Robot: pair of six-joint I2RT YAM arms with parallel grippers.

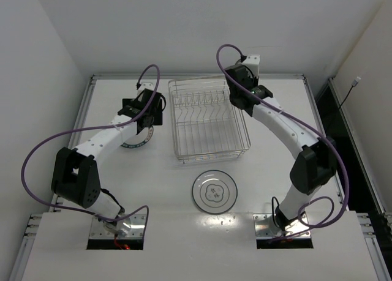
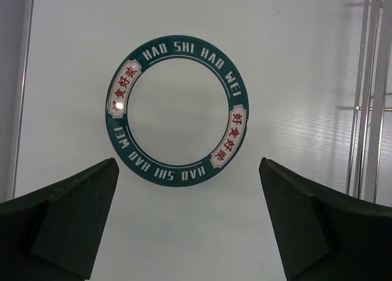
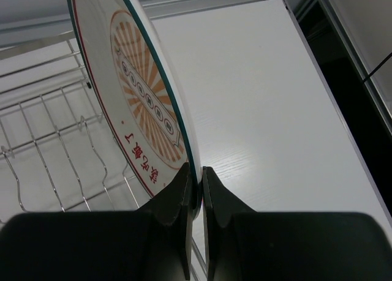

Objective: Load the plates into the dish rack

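The silver wire dish rack [image 1: 208,123] stands mid-table, with nothing showing in its slots. My right gripper [image 3: 196,171] is shut on the lower rim of the white plate with the orange sunburst centre [image 3: 141,91]. It holds that plate on edge above the rack's tines [image 3: 55,128], at the rack's far right corner [image 1: 237,88]. A green-rimmed plate with white lettering [image 2: 177,109] lies flat on the table left of the rack. My left gripper [image 2: 188,164] hovers over it, open and holding nothing. A dark-rimmed plate with a small central motif [image 1: 214,191] lies flat in front of the rack.
The rack's left wall [image 2: 367,109] runs close to the green-rimmed plate's right side. The table's raised metal border [image 1: 92,79] lines the far and side edges. Purple cables [image 1: 37,152] loop off both arms.
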